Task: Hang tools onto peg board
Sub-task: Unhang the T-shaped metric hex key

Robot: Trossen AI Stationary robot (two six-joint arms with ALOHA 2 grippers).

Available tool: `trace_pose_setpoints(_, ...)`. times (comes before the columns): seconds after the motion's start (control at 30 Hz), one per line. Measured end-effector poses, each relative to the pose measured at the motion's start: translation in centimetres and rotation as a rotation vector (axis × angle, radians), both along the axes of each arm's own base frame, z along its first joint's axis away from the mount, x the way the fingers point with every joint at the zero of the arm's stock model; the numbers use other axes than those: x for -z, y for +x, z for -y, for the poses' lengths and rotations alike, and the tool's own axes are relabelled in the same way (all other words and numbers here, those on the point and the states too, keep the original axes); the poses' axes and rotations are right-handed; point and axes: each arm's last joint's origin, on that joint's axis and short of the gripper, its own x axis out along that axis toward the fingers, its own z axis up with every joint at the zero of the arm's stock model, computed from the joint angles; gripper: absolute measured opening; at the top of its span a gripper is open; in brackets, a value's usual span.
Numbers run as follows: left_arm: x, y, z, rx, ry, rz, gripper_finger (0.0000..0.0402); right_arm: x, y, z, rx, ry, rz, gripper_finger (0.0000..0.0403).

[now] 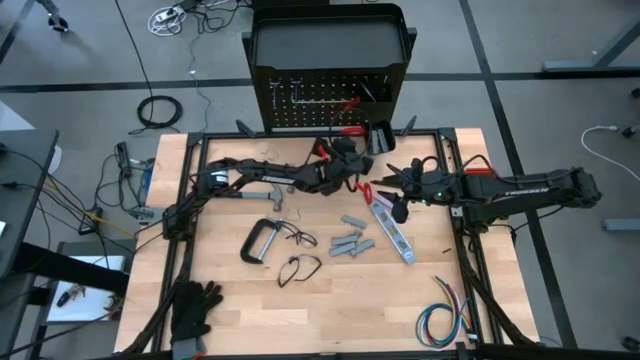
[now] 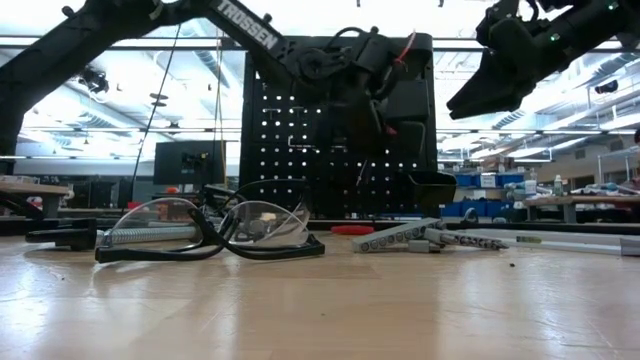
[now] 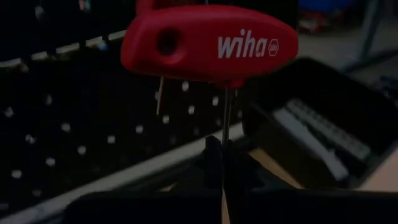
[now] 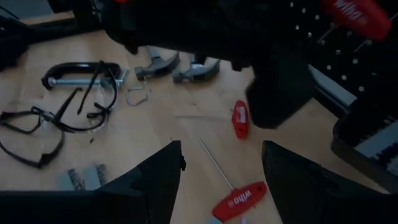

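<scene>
My left gripper (image 1: 343, 155) is up against the black peg board (image 1: 330, 95), shut on a red T-handle tool (image 3: 208, 43) marked "wiha". The handle stands before the board's holes (image 3: 62, 143), beside the small black bin (image 3: 323, 124). My right gripper (image 4: 221, 180) hangs open and empty above the table's right middle; it also shows in the high view (image 1: 400, 185). Two hammers (image 1: 265, 195), a black C-clamp (image 1: 262, 240), grey metal pieces (image 1: 350, 240), a silver flat bar (image 1: 392, 230) and two red-handled tools (image 4: 239, 199) lie flat on the table. My left gripper pinches the tool's thin steel shaft (image 3: 225, 149) between its two fingers. The shaft runs out past the fingertips along them, toward the peg board. The red handle sits crosswise at the shaft's free end. The tool is lifted clear of the table.
Two pairs of safety glasses (image 1: 300, 255) lie near the table's middle. Black gloves (image 1: 195, 305) lie at the near left corner and a coloured wire bundle (image 1: 445, 315) at the near right. Another red-handled tool (image 1: 352, 100) hangs on the board.
</scene>
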Motion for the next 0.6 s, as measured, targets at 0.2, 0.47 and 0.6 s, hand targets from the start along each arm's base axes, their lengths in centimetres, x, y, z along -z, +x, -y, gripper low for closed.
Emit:
trace_pose_setpoints(0.2, 0.0, -1.4, 1.5, -0.010, -0.092, -0.127, 0.0000, -0.2, -0.8, -0.1, 0.009, 0.040, 0.005, 0.0229)
trace_pose_setpoints(0.47, 2.3, -2.8, 3.8, 0.205, -0.245, -0.237, 0.0000, -0.3, -2.1, -0.2, 0.039, 0.092, -0.007, 0.0229)
trace_pose_setpoints(0.6, 2.3, -3.5, 4.5, 0.356, -0.351, -0.324, 0.0000, -0.2, -2.1, -0.2, 0.043, 0.099, -0.003, 0.0229)
